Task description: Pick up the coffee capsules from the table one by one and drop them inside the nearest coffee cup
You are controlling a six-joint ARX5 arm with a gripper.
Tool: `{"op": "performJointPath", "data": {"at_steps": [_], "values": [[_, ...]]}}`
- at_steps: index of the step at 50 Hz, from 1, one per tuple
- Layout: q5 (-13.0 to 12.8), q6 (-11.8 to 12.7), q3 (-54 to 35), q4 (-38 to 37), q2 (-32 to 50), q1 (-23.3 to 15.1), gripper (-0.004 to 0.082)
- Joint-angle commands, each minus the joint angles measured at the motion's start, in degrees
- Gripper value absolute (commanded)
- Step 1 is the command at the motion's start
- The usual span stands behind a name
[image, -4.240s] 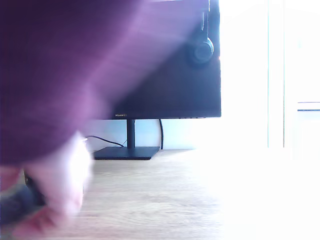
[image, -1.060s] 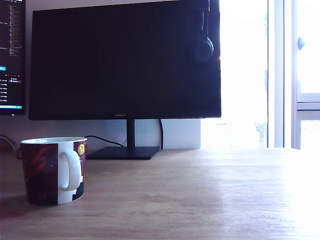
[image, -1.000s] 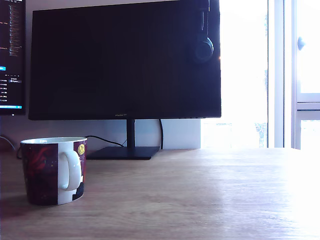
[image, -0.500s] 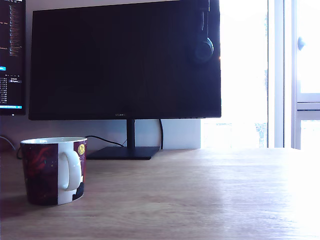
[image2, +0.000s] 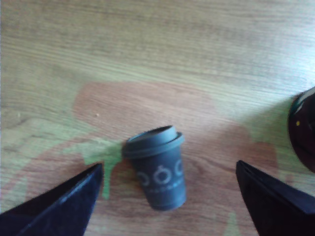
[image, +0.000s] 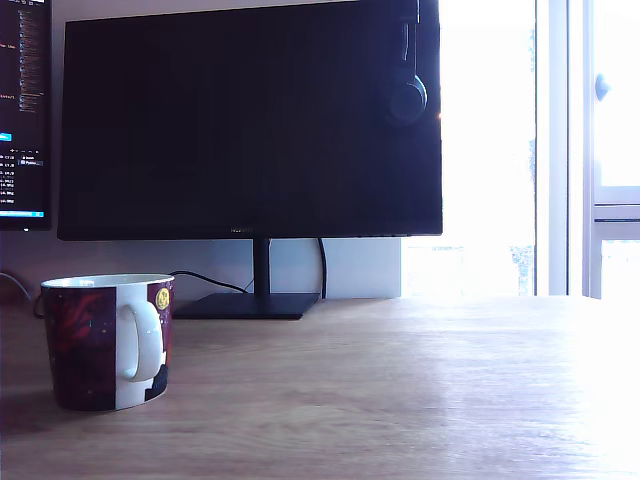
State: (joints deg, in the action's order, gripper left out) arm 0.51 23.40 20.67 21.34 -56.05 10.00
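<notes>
The coffee cup [image: 105, 340] stands upright on the table [image: 400, 390] at the exterior view's left, a squat ceramic mug glazed dark maroon with a white panel, a white looped handle turned towards the camera and a pale rim. A small round yellow emblem sits high on its side and a black patch low near the base. The table is light brown wood with fine grain running across it, glossy where the window [image: 590, 150] washes it out on the exterior view's right.

Behind the mug a large dark monitor [image: 250, 120] rises on a slim black stand with a flat base, a headset [image: 405, 95] hanging at its upper corner. A sliver of a second, lit screen [image: 22, 110] shows at the exterior view's far left.

In the wrist view the coffee capsule [image2: 158, 167] lies tilted on the wood, a small tapered cup with a flanged lid-like rim and a row of pale ring marks on its wall; here it looks dark grey-blue. The gripper [image2: 170, 196] has its two dark, wedge-shaped fingers [image2: 59, 206] spread wide apart, one on each side of the capsule and clear of it. A dark rounded edge of the mug [image2: 302, 130] shows at the frame's border.
</notes>
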Motion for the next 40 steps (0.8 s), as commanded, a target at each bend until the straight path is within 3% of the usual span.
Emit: {"op": "performJointPath", "data": {"at_steps": [1, 4, 8, 18, 21, 32, 40], "values": [[0.15, -0.5, -1.27, -0.31, -0.61, -0.15, 0.0777], [0.15, -0.5, -1.27, -0.15, -0.61, -0.15, 0.0767], [0.15, -0.5, -1.27, 0.92, -0.94, -0.15, 0.0682], [0.17, -0.31, -1.27, 1.46, -4.22, -0.15, 0.0276], [0.17, -0.33, -1.27, 0.72, -5.07, -0.13, 0.0197], [0.57, -0.9, -1.25, -0.26, -5.4, -0.13, 0.0071], [0.57, -1.07, -1.07, -0.57, -5.35, -0.13, 0.0053]]}}
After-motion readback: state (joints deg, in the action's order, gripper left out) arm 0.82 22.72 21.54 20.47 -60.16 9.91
